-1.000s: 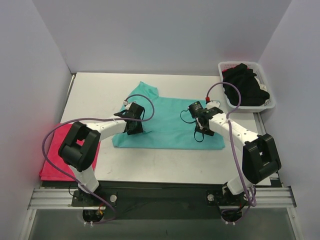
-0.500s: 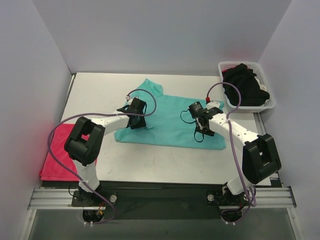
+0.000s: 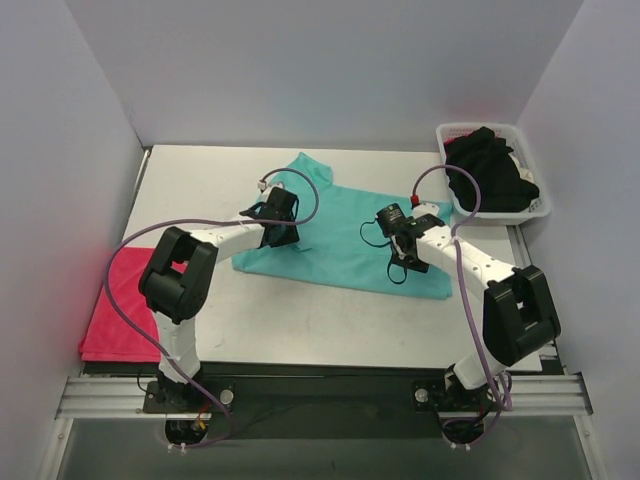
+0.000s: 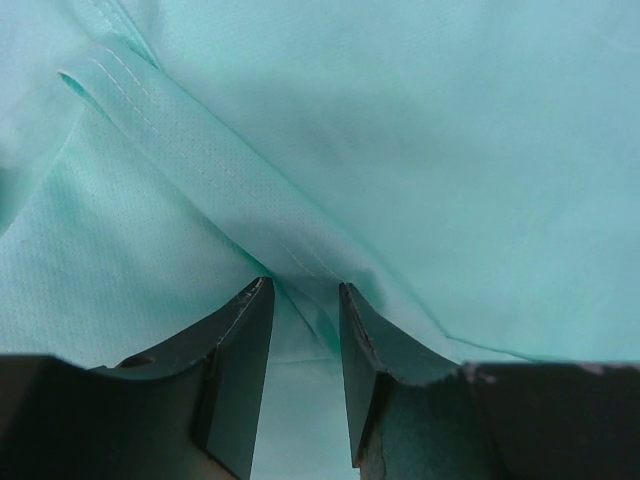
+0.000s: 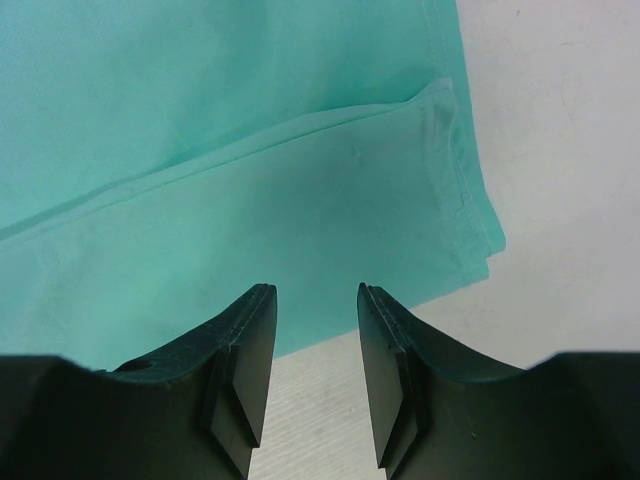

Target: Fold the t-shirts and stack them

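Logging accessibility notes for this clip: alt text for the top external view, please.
Two robot arms reach over a teal-green t-shirt spread on a table, the left pincer open on it and the right pincer open above it. A pinkish-red shirt lies far left; black shirts fill a white basket far right.

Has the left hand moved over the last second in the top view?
Yes. The left hand moved away from the arm bases and slightly right, toward the white basket, dragging the near edge of the teal t-shirt along.

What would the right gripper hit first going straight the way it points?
Likely the teal t-shirt, near its corner hem. The open right gripper points at it, with the table underneath. Depth is unclear.
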You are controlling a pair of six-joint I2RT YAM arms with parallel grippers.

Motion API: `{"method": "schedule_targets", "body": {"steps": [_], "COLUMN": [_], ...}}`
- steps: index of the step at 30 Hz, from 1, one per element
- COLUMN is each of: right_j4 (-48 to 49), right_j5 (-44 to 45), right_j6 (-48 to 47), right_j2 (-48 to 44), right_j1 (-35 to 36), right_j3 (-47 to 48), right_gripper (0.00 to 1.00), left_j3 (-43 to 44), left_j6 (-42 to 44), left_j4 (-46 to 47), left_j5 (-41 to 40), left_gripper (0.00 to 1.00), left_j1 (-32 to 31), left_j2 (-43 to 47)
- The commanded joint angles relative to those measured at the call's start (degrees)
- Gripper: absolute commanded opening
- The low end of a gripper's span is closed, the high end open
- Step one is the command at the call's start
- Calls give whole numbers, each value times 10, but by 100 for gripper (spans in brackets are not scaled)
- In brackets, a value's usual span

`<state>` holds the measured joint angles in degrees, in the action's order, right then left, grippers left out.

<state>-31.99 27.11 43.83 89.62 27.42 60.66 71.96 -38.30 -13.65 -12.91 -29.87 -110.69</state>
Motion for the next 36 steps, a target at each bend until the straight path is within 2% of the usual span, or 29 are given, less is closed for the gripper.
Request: {"method": "schedule_targets", "body": {"steps": [1,9,18,23,29,36], "right_j4": [-28,-29,-26,-19,-3,17], "right_j5": [24,21,15,2,-25,-93], "right_j6": [3,-1,-29,-70,-120,-168], "right_j2": [6,13,57,118,187,251], "right_j1": [-3,-3,23,70,118,131], "right_j3": [19,27,81,159,261,363], "right_gripper": [38,38,38,38,38,39], "left_j3": [30,36,-107,-175,-181,-205], "left_j6": [7,7,-41,-80,-104,-132], "left_j4": [38,19,-35,-59,-76,-105], "left_j5": [11,-12,-127,-152,-153,-139], "left_gripper": [43,42,42,43,43,41], "left_j1": [3,3,4,10,29,61], "left_j2": [-15,-1,136,168,138,161]}}
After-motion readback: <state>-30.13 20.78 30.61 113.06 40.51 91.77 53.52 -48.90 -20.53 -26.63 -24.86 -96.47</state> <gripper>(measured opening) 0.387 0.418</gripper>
